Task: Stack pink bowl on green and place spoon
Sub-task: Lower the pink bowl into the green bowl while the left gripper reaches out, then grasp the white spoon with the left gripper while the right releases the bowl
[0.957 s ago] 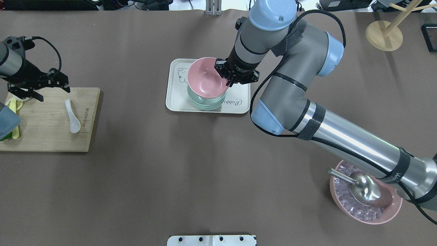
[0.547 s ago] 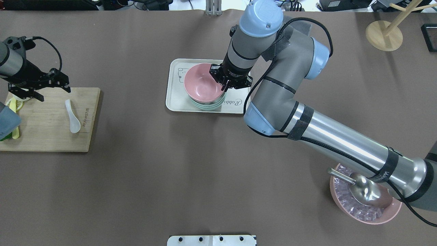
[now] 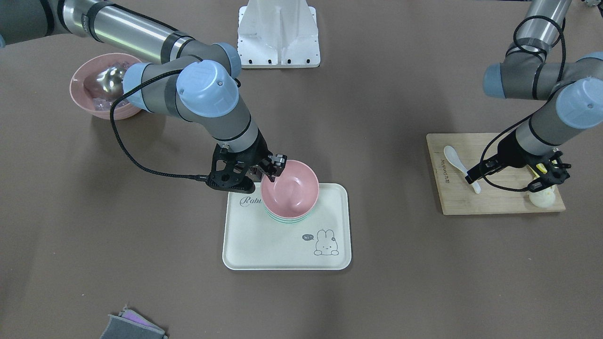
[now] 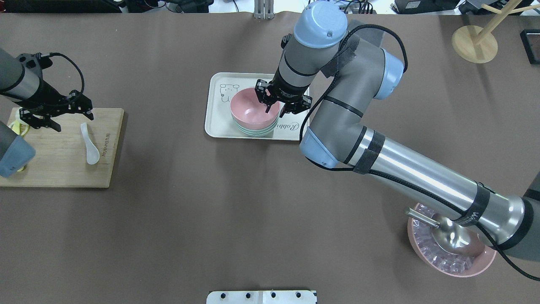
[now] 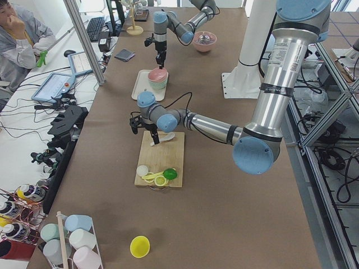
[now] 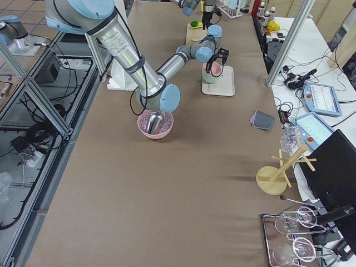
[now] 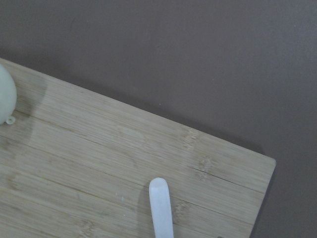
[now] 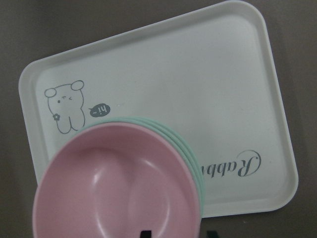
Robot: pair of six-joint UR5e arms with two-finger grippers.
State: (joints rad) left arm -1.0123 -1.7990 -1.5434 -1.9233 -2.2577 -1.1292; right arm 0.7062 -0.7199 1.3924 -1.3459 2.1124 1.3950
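Note:
The pink bowl (image 4: pixel 253 110) (image 3: pixel 292 190) (image 8: pixel 114 188) sits nested upright in the stack of green bowls (image 4: pixel 255 130) (image 3: pixel 287 218) (image 8: pixel 190 148) on the white rabbit tray (image 4: pixel 219 122) (image 3: pixel 264 245). My right gripper (image 4: pixel 274 109) (image 3: pixel 272 170) straddles the pink bowl's rim on the robot's right. One finger is inside the bowl and one outside, jaws apart. The white spoon (image 4: pixel 89 143) (image 3: pixel 459 165) (image 7: pixel 161 208) lies on the wooden cutting board (image 4: pixel 63 169) (image 3: pixel 494 202). My left gripper (image 4: pixel 69 120) (image 3: pixel 504 183) hovers open and empty over the board's far edge, beside the spoon's handle.
A pink bowl of ice with a metal scoop (image 4: pixel 451 249) (image 3: pixel 101 89) stands under the right arm. Yellow and green items (image 4: pixel 17 126) and a white ball (image 3: pixel 541 197) lie on the board's outer end. A wooden stand (image 4: pixel 474 42) is far right. A grey cloth (image 3: pixel 134 327) lies at the operators' edge.
The right gripper lowered the pink bowl from a tilted hold into the green stack, and its jaws now stand apart. The left gripper shifted a little toward the spoon.

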